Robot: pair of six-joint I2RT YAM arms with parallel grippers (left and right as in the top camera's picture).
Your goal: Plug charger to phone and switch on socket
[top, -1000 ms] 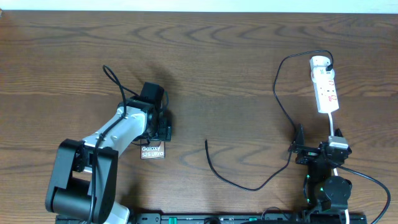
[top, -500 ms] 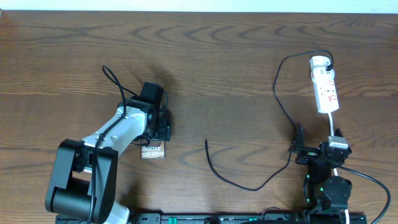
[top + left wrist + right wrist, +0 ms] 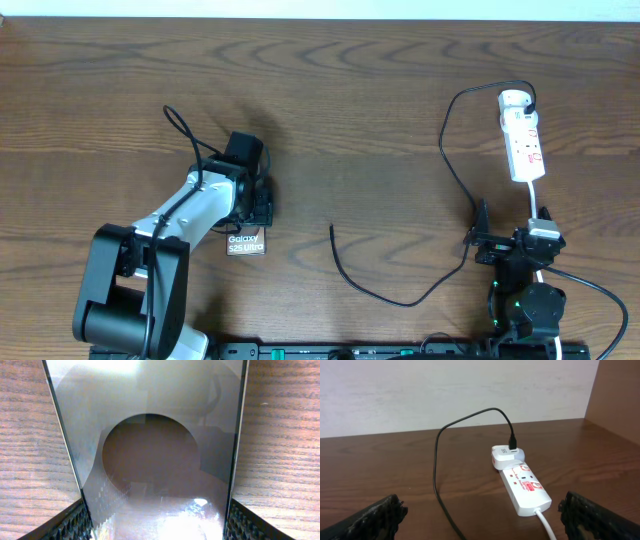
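Note:
The phone (image 3: 245, 243) lies flat at the front left, its "Galaxy S25 Ultra" text showing. My left gripper (image 3: 258, 206) sits over its far end. In the left wrist view the phone (image 3: 150, 455) fills the gap between the fingers (image 3: 157, 522), which press on both its long edges. The charger cable (image 3: 400, 298) runs from its free plug tip (image 3: 332, 228) to the white adapter (image 3: 515, 100) plugged into the socket (image 3: 524, 142). My right gripper (image 3: 512, 232) is open and empty, in front of the socket (image 3: 525, 485) and cable (image 3: 437, 460).
The socket's thick white lead (image 3: 535, 200) runs toward the right arm base and shows in the right wrist view (image 3: 546, 526). A white wall stands behind the table's far edge. Bare wood lies between phone and cable tip.

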